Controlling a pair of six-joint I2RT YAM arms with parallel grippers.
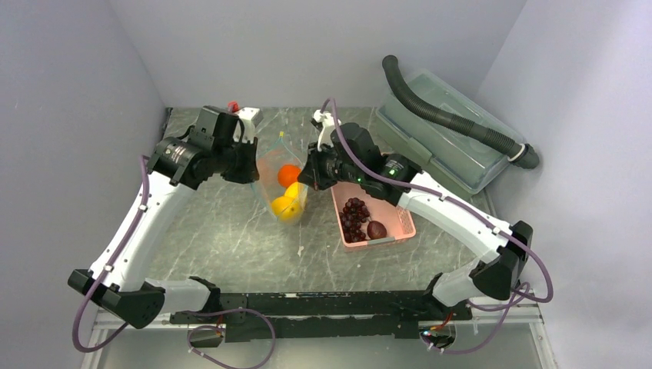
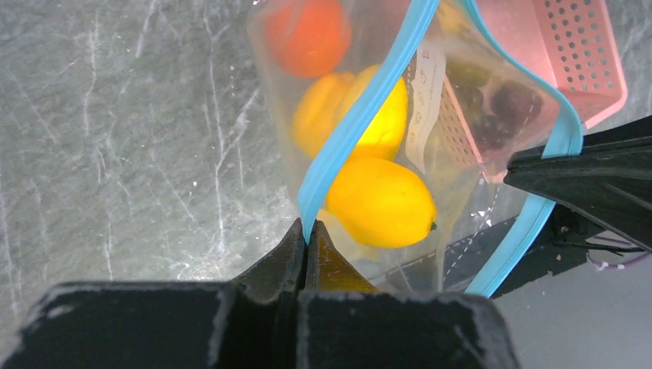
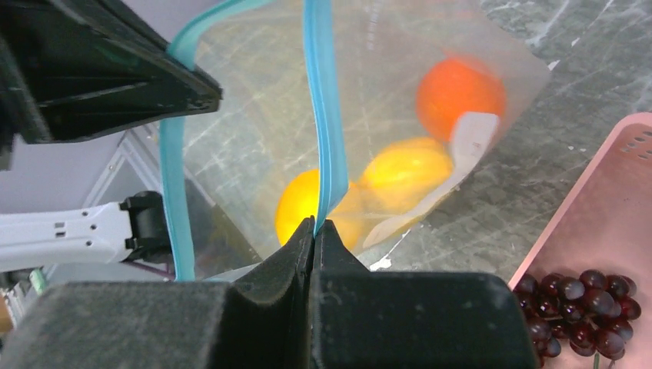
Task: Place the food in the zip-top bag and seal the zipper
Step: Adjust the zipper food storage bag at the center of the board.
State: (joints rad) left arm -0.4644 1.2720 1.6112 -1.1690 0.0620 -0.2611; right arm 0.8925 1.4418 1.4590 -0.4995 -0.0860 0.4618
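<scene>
The zip-top bag [image 1: 271, 171] hangs between my two grippers with its mouth spread apart. My left gripper [image 2: 307, 231] is shut on one side of the blue-teal zipper strip [image 2: 361, 115]. On the opposite side of the strip [image 3: 323, 115], my right gripper [image 3: 314, 224] is shut too. Inside the bag lie an orange [image 1: 288, 175] and yellow fruits [image 1: 286, 206], the nearest one oblong [image 2: 380, 201]. Dark purple grapes [image 1: 354, 215] and a reddish-brown round fruit [image 1: 376, 229] sit in the pink basket [image 1: 402, 226] to the right of the bag.
A large clear lidded storage box [image 1: 446, 150] stands at the back right with a dark corrugated hose [image 1: 454, 119] lying across it. Grey walls close in the marbled table on three sides. The pink basket's side [image 3: 600, 200] is close beside my right gripper.
</scene>
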